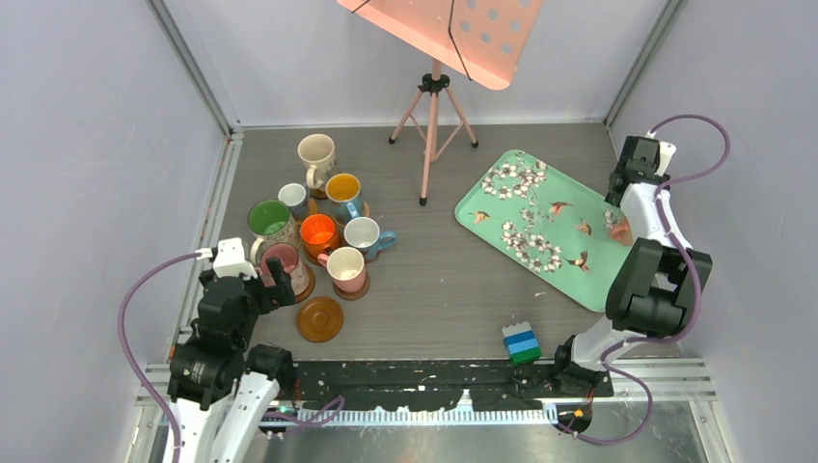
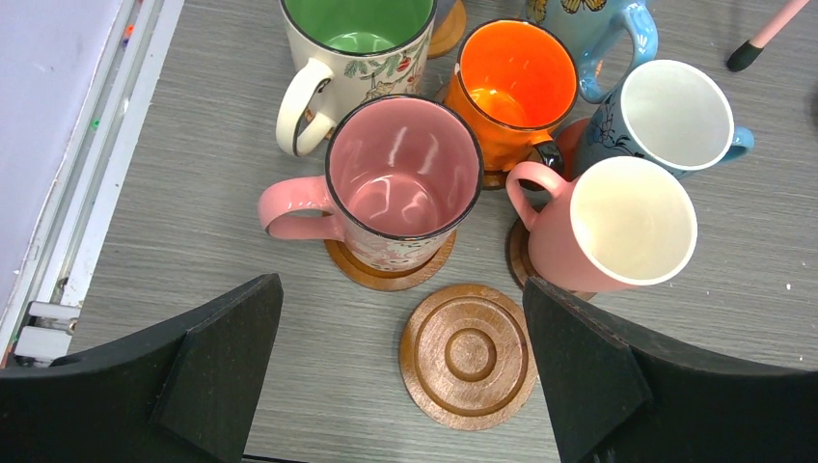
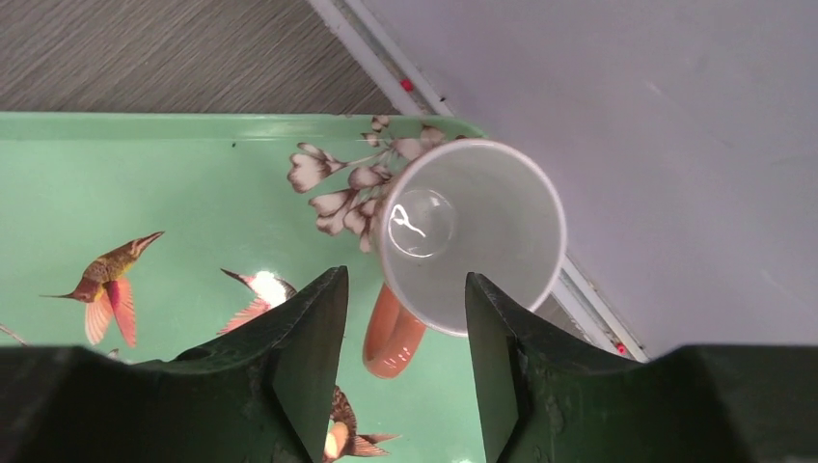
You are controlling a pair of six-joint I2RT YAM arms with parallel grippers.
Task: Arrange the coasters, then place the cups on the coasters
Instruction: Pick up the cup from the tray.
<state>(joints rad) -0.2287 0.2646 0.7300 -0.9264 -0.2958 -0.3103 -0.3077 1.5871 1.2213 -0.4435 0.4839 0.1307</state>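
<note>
Several cups stand bunched on coasters at the left, among them a pink cup, an orange one and a pink one with a white inside. One grooved brown coaster lies bare in front of them. My left gripper hovers open over it, holding nothing. One more cup, white inside with an orange-pink handle, stands in the right corner of the mint tray. My right gripper is above it, jaws apart on either side of the handle without touching it.
The floral tray lies tilted at the right, close to the side wall and its rail. A pink music stand on a tripod stands at the back centre. A green-blue block stack sits near the front edge.
</note>
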